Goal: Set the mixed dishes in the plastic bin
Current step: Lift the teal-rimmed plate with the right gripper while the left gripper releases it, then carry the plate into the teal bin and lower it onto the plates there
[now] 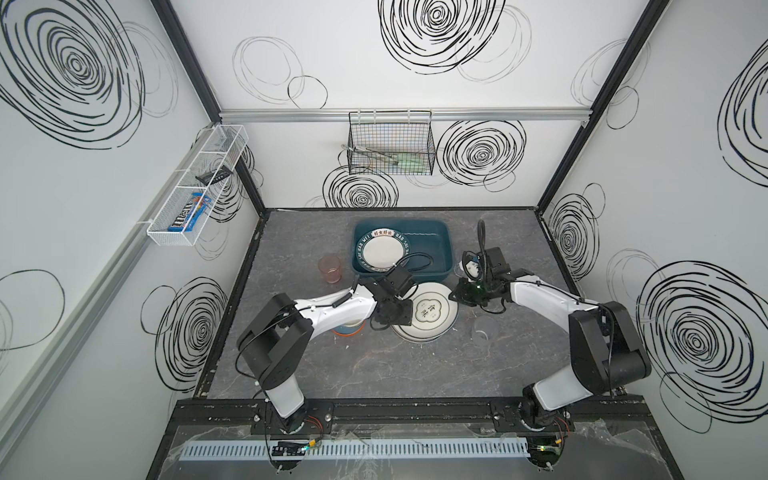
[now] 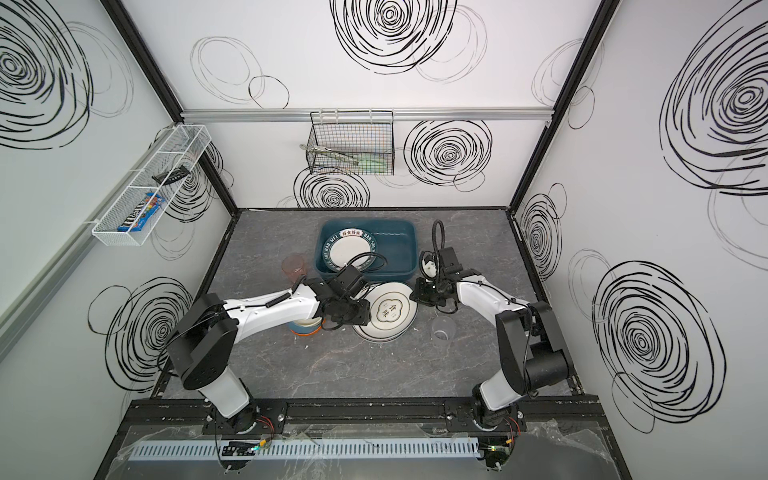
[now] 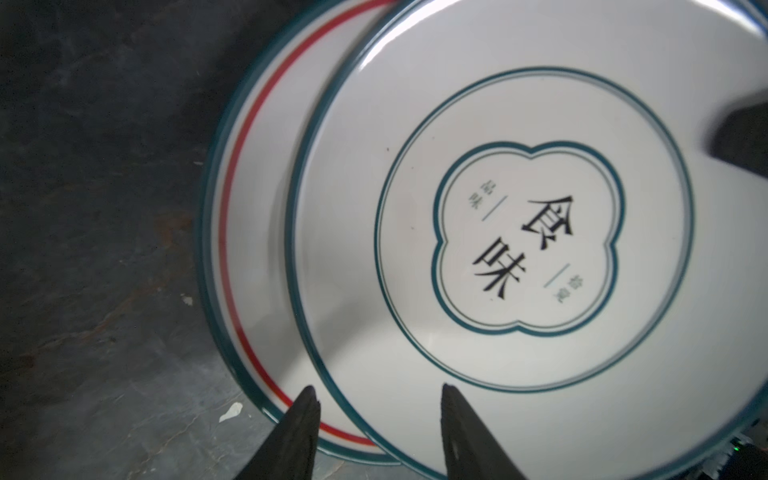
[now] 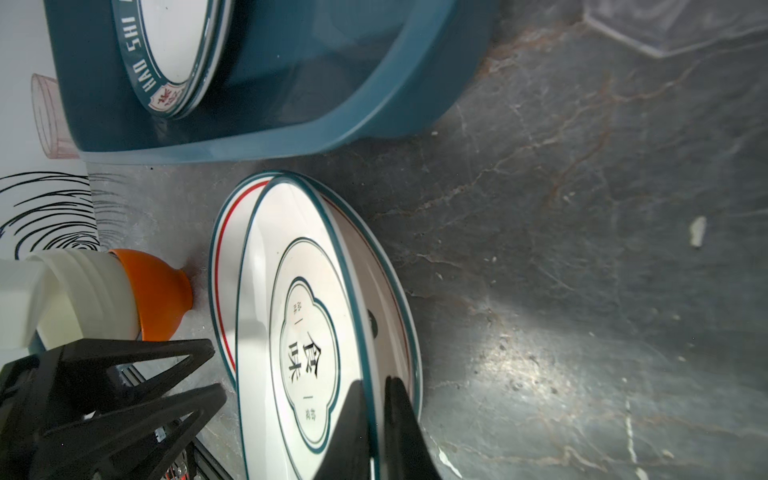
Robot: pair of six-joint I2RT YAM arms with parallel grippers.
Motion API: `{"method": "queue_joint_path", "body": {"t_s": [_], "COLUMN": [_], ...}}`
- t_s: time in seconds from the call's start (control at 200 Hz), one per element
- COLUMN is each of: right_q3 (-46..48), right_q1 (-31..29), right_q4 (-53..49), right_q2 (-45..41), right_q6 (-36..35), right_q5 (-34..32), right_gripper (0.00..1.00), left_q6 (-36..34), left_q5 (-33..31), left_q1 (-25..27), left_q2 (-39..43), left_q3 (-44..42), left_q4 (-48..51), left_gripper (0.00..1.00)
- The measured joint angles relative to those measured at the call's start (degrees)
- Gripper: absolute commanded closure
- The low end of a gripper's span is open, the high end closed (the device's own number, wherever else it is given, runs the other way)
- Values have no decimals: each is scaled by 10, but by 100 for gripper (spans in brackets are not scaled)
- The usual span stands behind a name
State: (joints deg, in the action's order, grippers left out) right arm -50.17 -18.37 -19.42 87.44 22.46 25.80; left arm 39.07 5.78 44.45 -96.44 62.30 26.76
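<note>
The right gripper [image 4: 374, 380] is closed on the rim of the top plate [image 4: 299, 299], one finger on each side of it. The hold takes only a thin part of the edge. This plate lies off-centre on the red-ringed plate [image 3: 249, 257] and looks tilted. It is in the middle of the counter [image 1: 374, 374], just before the near wall of the plastic bin [image 1: 428, 245], which stands at the far edge. The left gripper [image 3: 376, 392] is about half open and holds nothing; its fingers stand over the opposite rim of the two plates.

We judge the main danger to be a slip: the plate is glossy and the pinch is small, so it can turn in the fingers and fall when lifted. It can also drag the plate below, or strike the left gripper, which is very near. With a low lift, the plate hits the wall of the bin. Inside, another plate [image 1: 382, 251] fills the half toward the counter's left edge, so a hard landing may chip both. The clear tumbler [image 1: 484, 332] near the right arm and the bowls [image 1: 347, 330] under the left arm can be knocked.
</note>
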Motion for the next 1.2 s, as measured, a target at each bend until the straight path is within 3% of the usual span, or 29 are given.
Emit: {"method": "queue_joint_path", "body": {"t_s": [0.455,0.82,1.201], "right_q3": [-21,-66,-195], "right_q1": [4,4,-9], "right_q4": [-28,-27,-5], "right_q2": [-90,-105,8], "right_q6": [4,20,56], "right_q5": [17,34,20], "right_gripper": [100,100,100], "left_q6": [4,4,-5], "left_q5": [6,44,110], "left_q1": [-40,-118,-240], "left_q2": [136,239,307], "left_q3": [0,-18,-64], "left_q4": [7,17,19], "left_gripper": [37,30,24]}}
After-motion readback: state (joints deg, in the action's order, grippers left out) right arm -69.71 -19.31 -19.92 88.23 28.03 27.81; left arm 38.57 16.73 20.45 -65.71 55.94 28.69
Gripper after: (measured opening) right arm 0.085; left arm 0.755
